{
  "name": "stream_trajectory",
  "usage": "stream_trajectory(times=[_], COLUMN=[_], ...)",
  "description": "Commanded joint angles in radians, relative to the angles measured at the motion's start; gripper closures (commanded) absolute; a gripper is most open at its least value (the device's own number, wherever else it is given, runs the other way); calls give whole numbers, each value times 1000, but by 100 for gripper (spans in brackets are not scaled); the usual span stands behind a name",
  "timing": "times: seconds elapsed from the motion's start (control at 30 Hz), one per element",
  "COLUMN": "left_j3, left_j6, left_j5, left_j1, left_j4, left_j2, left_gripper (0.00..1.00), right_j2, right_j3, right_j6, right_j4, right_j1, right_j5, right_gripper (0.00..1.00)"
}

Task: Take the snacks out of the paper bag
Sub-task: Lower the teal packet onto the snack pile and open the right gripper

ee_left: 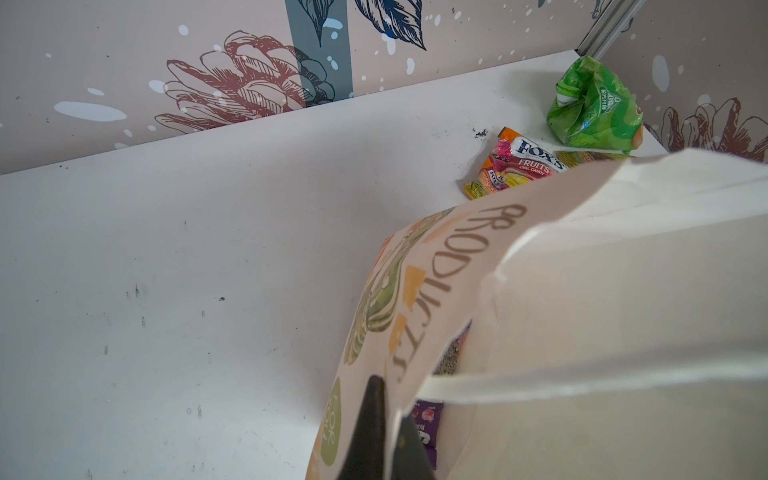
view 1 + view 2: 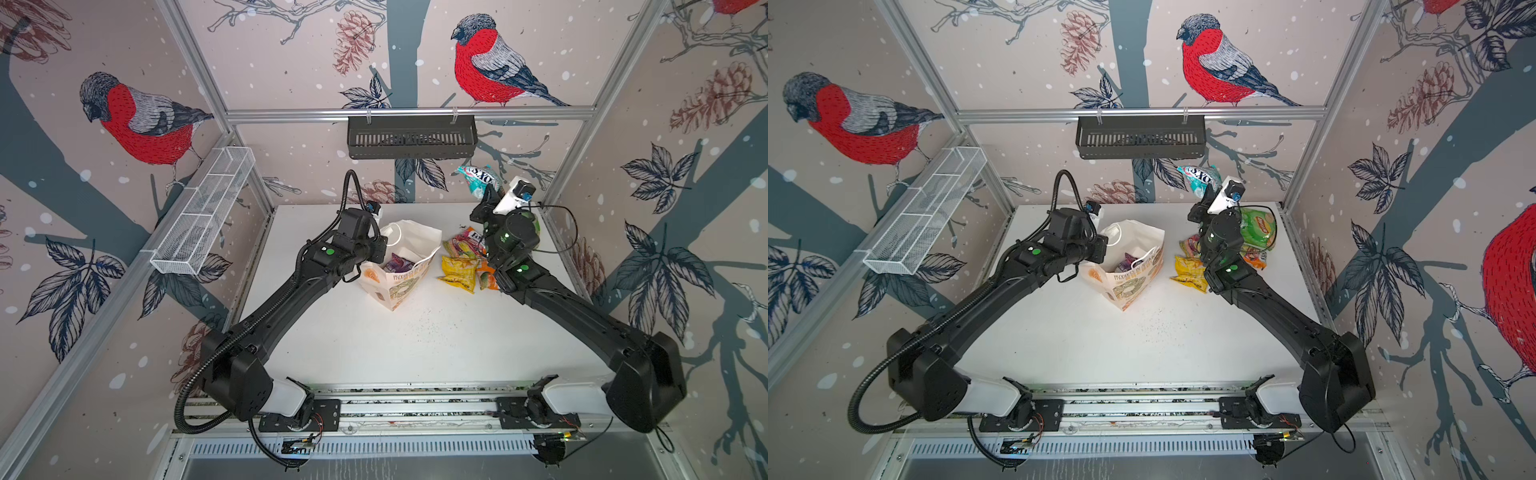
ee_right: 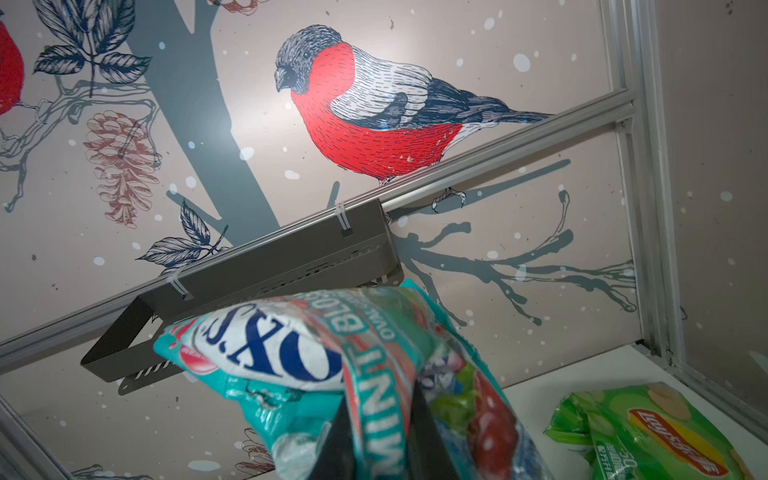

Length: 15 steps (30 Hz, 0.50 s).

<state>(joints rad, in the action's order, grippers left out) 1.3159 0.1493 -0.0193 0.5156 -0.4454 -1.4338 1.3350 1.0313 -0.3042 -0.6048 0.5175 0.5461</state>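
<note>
Teal packet (image 3: 291,357) in right jaws; left jaws seemingly pinch bag (image 1: 582,311).

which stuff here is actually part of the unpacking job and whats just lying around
Part of the job:
- bag, pinched by left gripper
- teal packet, held by right gripper
- purple packet, in the bag
- green packet, yellow packet, orange packet, multicoloured packet, out on the table

Just there:
- black basket
- mesh basket
</note>
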Motion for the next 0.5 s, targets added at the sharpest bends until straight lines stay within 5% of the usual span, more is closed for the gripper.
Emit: stream_trajectory(times=[0.0,0.47], left_j3=[-4,-12], left_j6=[-17,-20], left_j5=[1,-7], left_j1=[-3,-2], left_j4=[-6,0], left_j2=[6,16], left_gripper=[100,100], right_j2=[-17,-59], right_j3=[-34,-167], right_j6=[-56,-149], right_j4=[-15,71], right_j1=[-29,-160], right_j5=[-11,-48], right_gripper=[100,100])
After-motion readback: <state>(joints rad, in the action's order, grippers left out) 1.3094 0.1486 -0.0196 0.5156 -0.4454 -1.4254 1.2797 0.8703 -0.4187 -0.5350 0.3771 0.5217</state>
